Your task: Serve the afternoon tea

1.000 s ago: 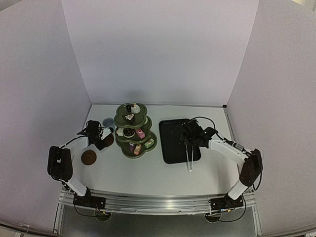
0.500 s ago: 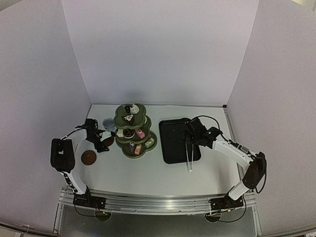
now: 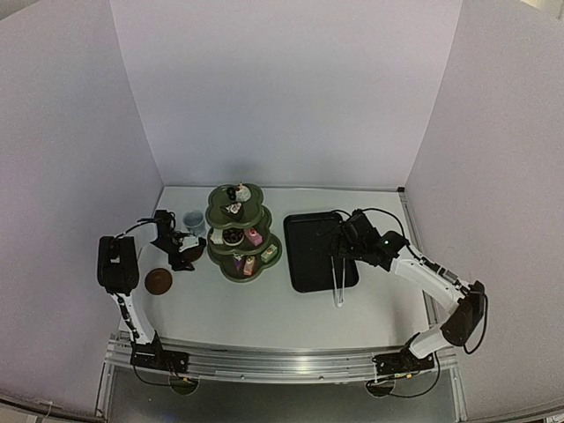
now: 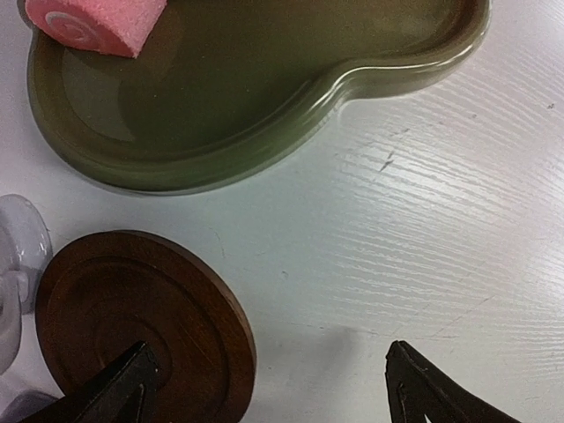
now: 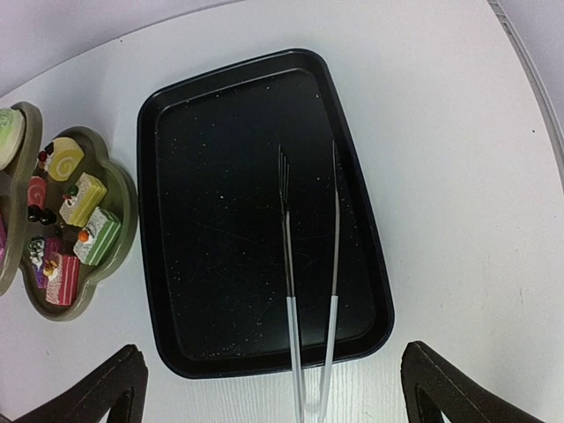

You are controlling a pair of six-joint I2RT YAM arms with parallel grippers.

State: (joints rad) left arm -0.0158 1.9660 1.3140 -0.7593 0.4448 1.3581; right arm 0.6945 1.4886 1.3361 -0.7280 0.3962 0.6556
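The olive-green three-tier stand (image 3: 238,233) holds several tiny cakes (image 5: 84,198); its bottom tier (image 4: 264,132) carries a pink roll cake (image 4: 92,18). One brown saucer (image 4: 132,326) lies on the table just left of the stand. My left gripper (image 4: 278,392) hovers open over the saucer's right edge, one finger above the saucer, the other above bare table. A pale cup (image 3: 193,219) stands behind it, and a second saucer (image 3: 159,280) lies nearer the front left. My right gripper (image 5: 282,392) is open and empty, high over the near end of the tray.
A black rectangular tray (image 5: 220,220) lies right of the stand, with white tongs (image 5: 308,291) across it, their handles sticking out over its near rim onto the white table (image 3: 264,308). Pale walls close in the back and both sides.
The left arm's elbow has swung back and slightly inward while its gripper stayed by the saucer near the stand. The right arm has stretched out, its gripper drifting slightly right over the tray.
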